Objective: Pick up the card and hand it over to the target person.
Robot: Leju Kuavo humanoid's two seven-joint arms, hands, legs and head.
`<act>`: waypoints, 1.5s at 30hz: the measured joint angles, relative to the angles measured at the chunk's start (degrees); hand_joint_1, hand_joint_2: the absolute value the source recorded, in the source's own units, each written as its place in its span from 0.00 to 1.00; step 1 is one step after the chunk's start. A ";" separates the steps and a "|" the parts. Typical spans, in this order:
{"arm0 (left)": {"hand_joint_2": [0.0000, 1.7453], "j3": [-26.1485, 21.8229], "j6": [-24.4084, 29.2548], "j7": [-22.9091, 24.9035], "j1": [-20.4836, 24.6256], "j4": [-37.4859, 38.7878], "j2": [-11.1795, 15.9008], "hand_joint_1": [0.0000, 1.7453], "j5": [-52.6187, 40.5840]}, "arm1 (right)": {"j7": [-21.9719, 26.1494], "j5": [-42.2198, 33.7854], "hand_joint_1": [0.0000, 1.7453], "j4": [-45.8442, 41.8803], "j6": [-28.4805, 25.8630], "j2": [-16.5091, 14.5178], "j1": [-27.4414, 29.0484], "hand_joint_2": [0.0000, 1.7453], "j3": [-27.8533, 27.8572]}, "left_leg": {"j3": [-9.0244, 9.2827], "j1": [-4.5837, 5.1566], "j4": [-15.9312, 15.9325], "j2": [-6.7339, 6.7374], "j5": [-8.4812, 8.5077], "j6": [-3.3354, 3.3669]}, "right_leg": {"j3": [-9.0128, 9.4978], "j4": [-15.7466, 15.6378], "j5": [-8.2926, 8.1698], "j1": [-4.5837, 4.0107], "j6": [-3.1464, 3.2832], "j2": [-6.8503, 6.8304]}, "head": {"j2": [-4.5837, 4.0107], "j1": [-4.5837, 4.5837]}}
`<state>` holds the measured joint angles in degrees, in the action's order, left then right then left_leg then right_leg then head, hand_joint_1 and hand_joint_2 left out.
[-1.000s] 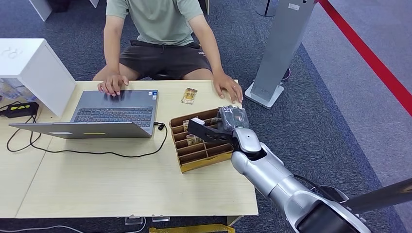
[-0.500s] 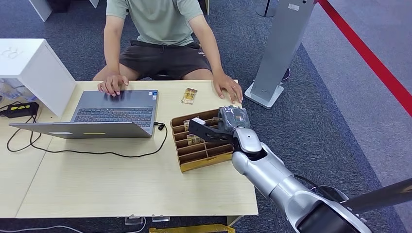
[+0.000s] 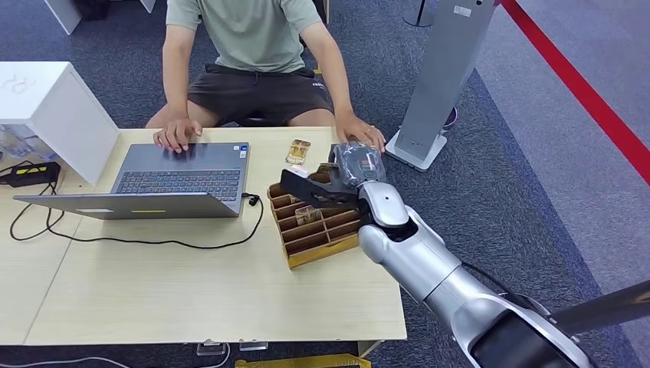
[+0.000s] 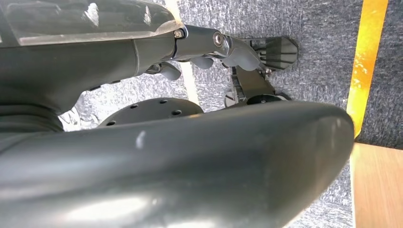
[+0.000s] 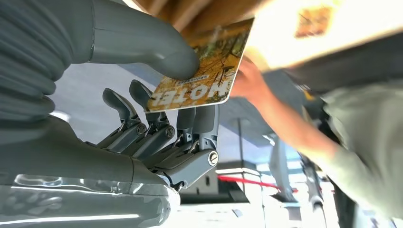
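- The right hand (image 3: 329,178) sits at the centre of the head view, above the far end of the box (image 3: 314,222), its silver arm (image 3: 429,268) running in from the lower right corner.
- In the right wrist view the card (image 5: 204,66) is pinched between the thick grey thumb (image 5: 142,45) and the darker fingers (image 5: 190,128); the card shows a yellow-brown picture and the word "HOTEL".
- The card lies in the upper middle of that view, tilted, with one corner close to the person's hand (image 5: 249,80); whether they touch cannot be told, as that part is blurred.
- In the head view the card itself is too hidden by the hand to make out.
- The person (image 3: 253,54) sits at the top centre of the head view, behind the table (image 3: 153,291), with one hand on the laptop (image 3: 180,172) at centre left and the other hand (image 3: 360,134) on the table edge, just beyond the robot's hand.
- A second card (image 3: 298,151) lies flat on the table between the laptop and the person's nearer hand, just above the box.
- The box is brown, split into narrow slots, with more cards standing in a few of them.
- A black cable (image 3: 138,239) loops across the table below the laptop.
- The left hand (image 4: 228,47) shows in the left wrist view, upper middle, over grey carpet; its fingers curl inward with nothing in them.
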<state>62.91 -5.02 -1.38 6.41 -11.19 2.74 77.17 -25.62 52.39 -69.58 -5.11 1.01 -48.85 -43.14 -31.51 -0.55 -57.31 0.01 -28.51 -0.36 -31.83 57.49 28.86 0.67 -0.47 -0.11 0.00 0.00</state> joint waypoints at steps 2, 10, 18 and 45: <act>0.00 0.18 -0.02 -0.02 0.02 0.01 -0.13 0.00 -0.17 | 0.11 -0.74 0.90 1.32 -0.25 -0.14 -0.40 1.00 -0.04 | 0.05 -0.01 0.03 -0.04 0.01 0.01 | 0.07 -0.05 0.00 -0.01 -0.01 -0.05 | 0.00 0.00; 0.00 2.02 -0.13 0.31 0.58 0.09 0.03 0.00 -1.57 | 7.12 -6.18 0.90 28.30 -4.41 -8.63 -8.03 1.00 -2.35 | 0.19 0.01 0.13 0.13 0.03 -0.01 | 0.16 -0.10 -0.06 0.01 0.01 0.13 | 0.00 0.00; 0.00 2.48 -0.15 0.87 1.01 0.22 -0.02 0.00 -1.60 | 9.89 -5.66 0.90 45.48 -6.95 -17.23 -13.65 1.00 -5.42 | 0.23 0.00 0.16 0.18 0.02 -0.04 | 0.18 -0.07 -0.05 0.00 0.02 0.17 | 0.00 0.00; 0.00 3.93 -1.02 1.69 1.87 0.38 -0.21 0.00 -1.65 | 8.28 -4.97 0.00 45.78 -8.59 -12.35 -14.06 1.00 -6.17 | 0.10 -0.03 0.08 -0.20 0.05 0.00 | 0.18 -0.11 0.00 -0.03 -0.01 -0.19 | 0.00 0.00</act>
<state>66.84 -6.04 0.31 8.28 -10.82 2.53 75.51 -17.34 47.43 -23.80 -13.70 -11.34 -62.92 -49.30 -31.41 -0.58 -57.24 -0.19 -28.46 -0.36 -31.64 57.38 28.87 0.65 -0.48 -0.30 0.00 0.00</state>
